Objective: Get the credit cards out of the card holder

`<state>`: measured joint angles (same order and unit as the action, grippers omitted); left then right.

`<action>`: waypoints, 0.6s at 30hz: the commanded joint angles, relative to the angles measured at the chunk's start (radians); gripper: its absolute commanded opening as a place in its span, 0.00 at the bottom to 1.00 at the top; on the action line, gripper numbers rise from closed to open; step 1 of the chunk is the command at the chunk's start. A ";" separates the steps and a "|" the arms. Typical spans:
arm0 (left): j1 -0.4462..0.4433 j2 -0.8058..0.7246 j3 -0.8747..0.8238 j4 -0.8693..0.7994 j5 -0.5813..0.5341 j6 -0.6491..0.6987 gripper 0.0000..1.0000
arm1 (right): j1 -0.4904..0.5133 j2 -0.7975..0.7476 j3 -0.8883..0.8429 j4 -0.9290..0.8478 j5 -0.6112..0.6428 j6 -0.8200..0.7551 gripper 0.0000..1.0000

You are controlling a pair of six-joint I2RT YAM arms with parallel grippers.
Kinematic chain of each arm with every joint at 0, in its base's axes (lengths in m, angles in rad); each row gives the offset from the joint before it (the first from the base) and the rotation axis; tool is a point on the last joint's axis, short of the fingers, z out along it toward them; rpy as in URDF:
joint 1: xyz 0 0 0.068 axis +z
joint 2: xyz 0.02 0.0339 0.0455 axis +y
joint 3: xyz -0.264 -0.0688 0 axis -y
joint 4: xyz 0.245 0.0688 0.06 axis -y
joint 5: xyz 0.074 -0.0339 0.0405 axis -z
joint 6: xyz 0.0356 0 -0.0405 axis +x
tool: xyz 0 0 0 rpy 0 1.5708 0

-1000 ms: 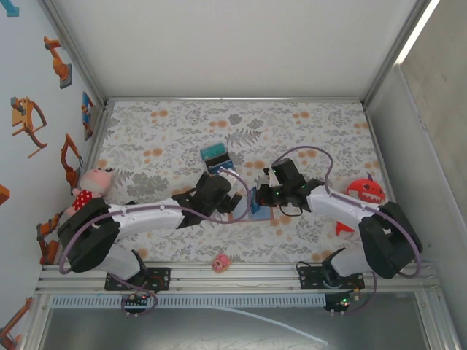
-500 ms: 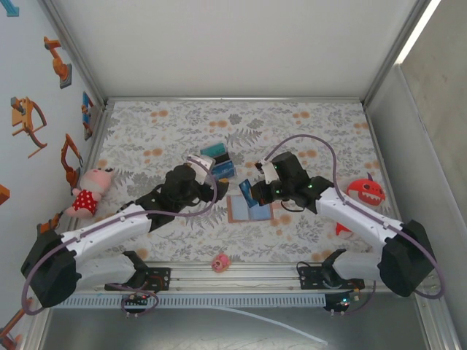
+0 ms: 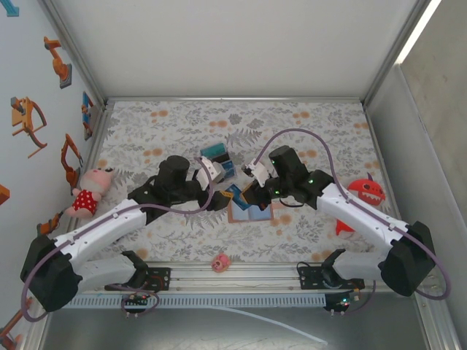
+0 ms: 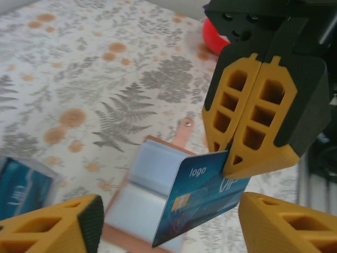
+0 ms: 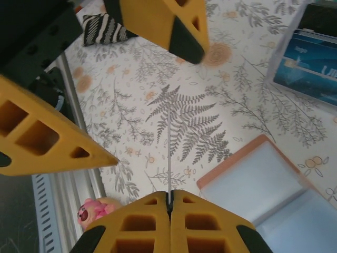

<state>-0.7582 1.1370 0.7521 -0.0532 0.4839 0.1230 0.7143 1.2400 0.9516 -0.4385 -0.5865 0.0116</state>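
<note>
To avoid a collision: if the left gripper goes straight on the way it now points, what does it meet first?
Most likely the blue credit card, pinched by the shut right gripper, with the open card holder behind it; depth is unclear.

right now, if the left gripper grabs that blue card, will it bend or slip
Probably stiff: the card juts out flat though the right gripper pinches only one corner. Likely light: edge-on it is hair-thin. Its smooth face may slip in a loose grip.

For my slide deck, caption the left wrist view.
Right tool pinches a blue credit card near the open card holder; left tool open.
</note>
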 commanded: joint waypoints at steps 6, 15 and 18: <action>0.006 0.073 0.090 -0.134 0.228 0.118 0.29 | 0.007 0.015 0.058 -0.086 -0.111 -0.118 0.00; 0.006 0.086 0.101 -0.162 0.281 0.150 0.00 | 0.005 0.015 0.059 -0.076 -0.071 -0.114 0.03; 0.009 0.057 0.075 -0.127 0.274 0.138 0.00 | 0.002 0.006 0.050 -0.055 -0.021 -0.073 0.28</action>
<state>-0.7525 1.2213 0.8352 -0.2020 0.7315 0.2455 0.7151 1.2541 0.9791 -0.5182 -0.6392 -0.0902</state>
